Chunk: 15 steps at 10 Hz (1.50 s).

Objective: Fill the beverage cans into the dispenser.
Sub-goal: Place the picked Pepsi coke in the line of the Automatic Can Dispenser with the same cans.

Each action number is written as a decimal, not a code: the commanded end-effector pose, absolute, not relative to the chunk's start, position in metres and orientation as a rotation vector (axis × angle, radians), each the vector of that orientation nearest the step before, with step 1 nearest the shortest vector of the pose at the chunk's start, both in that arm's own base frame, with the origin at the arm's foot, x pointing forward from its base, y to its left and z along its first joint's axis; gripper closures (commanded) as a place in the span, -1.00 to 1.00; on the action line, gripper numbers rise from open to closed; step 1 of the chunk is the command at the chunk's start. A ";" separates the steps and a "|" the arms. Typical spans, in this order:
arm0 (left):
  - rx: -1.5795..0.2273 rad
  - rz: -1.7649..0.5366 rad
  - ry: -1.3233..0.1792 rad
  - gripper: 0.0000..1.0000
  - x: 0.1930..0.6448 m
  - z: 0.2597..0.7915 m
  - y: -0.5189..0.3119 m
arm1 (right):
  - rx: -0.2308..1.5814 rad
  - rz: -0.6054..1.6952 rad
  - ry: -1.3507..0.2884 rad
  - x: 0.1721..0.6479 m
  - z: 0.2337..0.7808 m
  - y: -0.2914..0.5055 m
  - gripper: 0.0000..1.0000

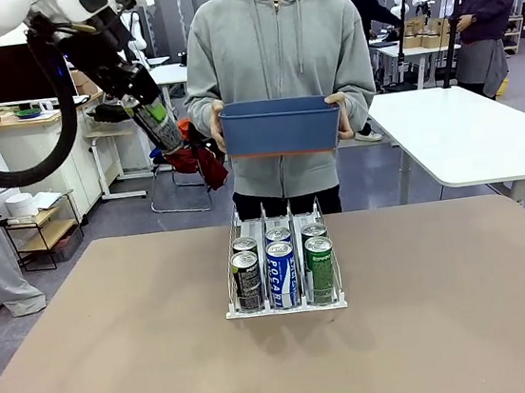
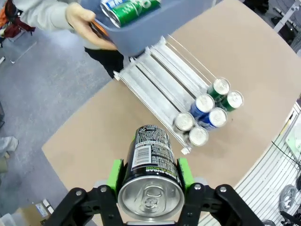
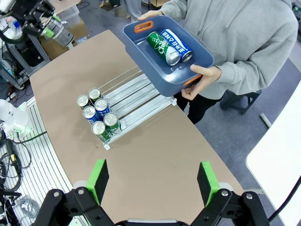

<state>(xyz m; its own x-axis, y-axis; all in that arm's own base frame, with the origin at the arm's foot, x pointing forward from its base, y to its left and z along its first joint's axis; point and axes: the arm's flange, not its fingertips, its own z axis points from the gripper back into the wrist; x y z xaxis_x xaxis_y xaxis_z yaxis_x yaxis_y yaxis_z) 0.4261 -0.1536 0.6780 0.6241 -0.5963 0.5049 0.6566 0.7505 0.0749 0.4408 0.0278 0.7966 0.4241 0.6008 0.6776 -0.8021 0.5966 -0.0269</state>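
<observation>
Left gripper: clamped on black can, high left of dispenser
Right gripper: fingers apart, empty
Dispenser front: six cans
Bin: hand-held behind dispenser, two cans inside

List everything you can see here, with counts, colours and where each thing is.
Table: one, brown.
Rack: one, white wire, middle of table.
Cans in rack: six; two black-grey, two blue-white, two green; upright at front.
Bin: one, blue, held at far side.
Cans in bin: two, green and blue-white, lying down.
Black can: one, gripped, raised.
Left gripper: shut on black can.
Right gripper: open, above table.
Person's hands: two, holding bin.
</observation>
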 end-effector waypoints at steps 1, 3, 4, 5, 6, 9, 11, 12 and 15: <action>-0.065 -0.769 -0.490 -0.15 0.392 0.653 -0.172 | 0.332 0.887 -0.699 0.439 0.797 0.028 -1.00; -0.048 -0.888 -0.438 -0.15 0.364 0.614 -0.204 | 0.332 0.887 -0.699 0.439 0.797 0.028 -1.00; -0.057 -0.938 -0.427 -0.15 0.360 0.607 -0.209 | 0.332 0.887 -0.699 0.439 0.797 0.028 -1.00; -0.042 -0.973 -0.428 -0.15 0.358 0.605 -0.213 | 0.332 0.887 -0.699 0.439 0.797 0.028 -1.00; 0.002 -0.935 -0.448 -0.15 0.369 0.612 -0.205 | 0.332 0.887 -0.699 0.439 0.797 0.028 -1.00; -0.065 -0.926 -0.389 -0.15 0.355 0.598 -0.223 | 0.332 0.887 -0.699 0.439 0.797 0.028 -1.00; -0.065 -0.926 -0.389 -0.15 0.355 0.598 -0.223 | 0.332 0.887 -0.699 0.439 0.797 0.028 -1.00; -0.049 -0.938 -0.387 -0.15 0.356 0.596 -0.224 | 0.332 0.887 -0.699 0.439 0.797 0.028 -1.00; 0.010 -0.769 -0.517 -0.15 0.327 0.567 -0.255 | 0.332 0.887 -0.699 0.439 0.797 0.028 -1.00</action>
